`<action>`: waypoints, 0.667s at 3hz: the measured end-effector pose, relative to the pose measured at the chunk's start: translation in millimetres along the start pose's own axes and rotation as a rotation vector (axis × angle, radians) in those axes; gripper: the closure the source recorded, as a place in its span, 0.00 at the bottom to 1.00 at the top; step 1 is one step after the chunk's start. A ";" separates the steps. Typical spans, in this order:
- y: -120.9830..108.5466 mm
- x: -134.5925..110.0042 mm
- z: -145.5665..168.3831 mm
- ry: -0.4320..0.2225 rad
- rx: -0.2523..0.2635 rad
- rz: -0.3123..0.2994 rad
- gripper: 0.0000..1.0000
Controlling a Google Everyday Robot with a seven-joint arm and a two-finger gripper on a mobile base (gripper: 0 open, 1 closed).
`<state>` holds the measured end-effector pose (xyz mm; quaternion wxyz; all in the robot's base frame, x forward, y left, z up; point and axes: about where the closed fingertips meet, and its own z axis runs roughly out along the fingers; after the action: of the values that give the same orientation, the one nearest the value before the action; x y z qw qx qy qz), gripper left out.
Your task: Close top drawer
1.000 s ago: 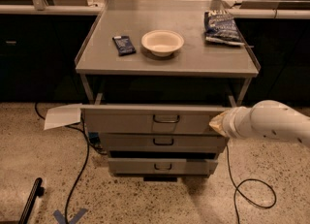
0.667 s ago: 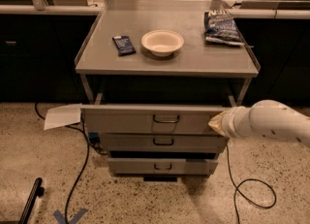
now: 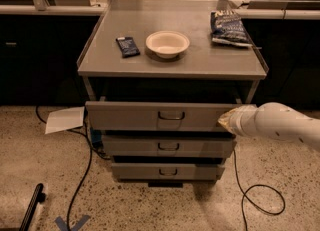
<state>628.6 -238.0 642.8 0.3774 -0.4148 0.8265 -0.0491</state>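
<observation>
The top drawer point(image 3: 135, 116) is the widest of three grey metal drawers under a grey cabinet top. It stands pulled out, with a small dark loop handle point(image 3: 171, 116) centred on its front. My white arm point(image 3: 280, 124) comes in from the right at the drawer's height. My gripper point(image 3: 226, 120) is at the right end of the drawer front, touching or nearly touching it. The two lower drawers point(image 3: 168, 146) sit less far out.
On the cabinet top point(image 3: 150, 62) lie a white bowl point(image 3: 167, 43), a dark snack bar point(image 3: 128, 46) and a blue chip bag point(image 3: 228, 27). A sheet of paper point(image 3: 65, 120) and cables point(image 3: 255, 195) lie on the speckled floor. Dark counters stand behind.
</observation>
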 end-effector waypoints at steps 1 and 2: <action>-26.0 -3.3 15.6 -0.042 0.057 0.001 1.00; -37.9 -5.5 21.5 -0.064 0.080 0.006 1.00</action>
<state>669.5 -253.7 645.7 0.4203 -0.3982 0.8125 -0.0678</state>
